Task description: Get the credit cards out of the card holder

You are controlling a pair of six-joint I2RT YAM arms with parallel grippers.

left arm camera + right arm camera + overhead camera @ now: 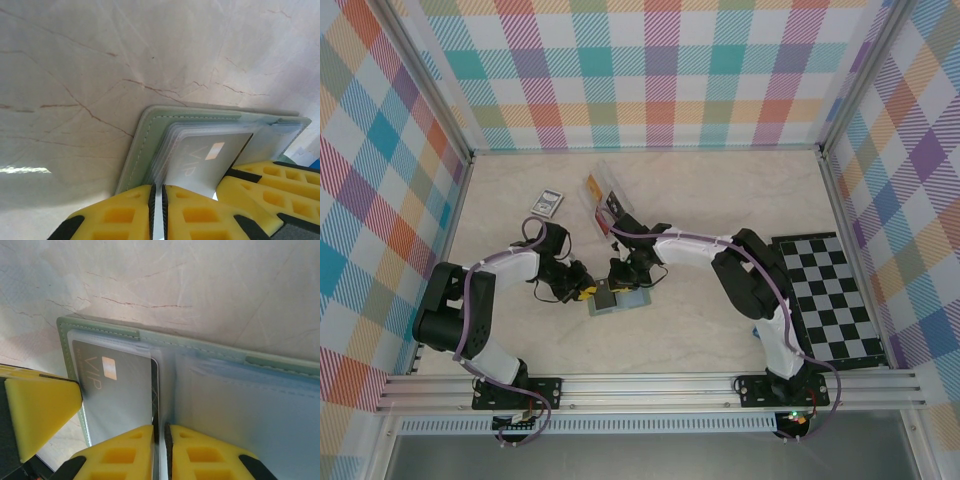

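As end effectors (pixel 156 212) (pixel 160 452) pinch card holder (pixel 136 150), card (pixel 197 162) half-hidden.

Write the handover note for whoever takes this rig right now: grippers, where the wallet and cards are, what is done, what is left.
The left gripper has its jaws nearly together, pinching the left edge of the card holder.
The right gripper has its jaws nearly together on a thin leaf near the holder's middle.
The holder lies open on the table between the arms.
A grey VIP card sits in a clear sleeve, not yet out.
An orange piece and a red piece lie at the clear tray; too small to tell if they are cards.
Done: holder opened and held. Left: pull the VIP card, check other sleeves.
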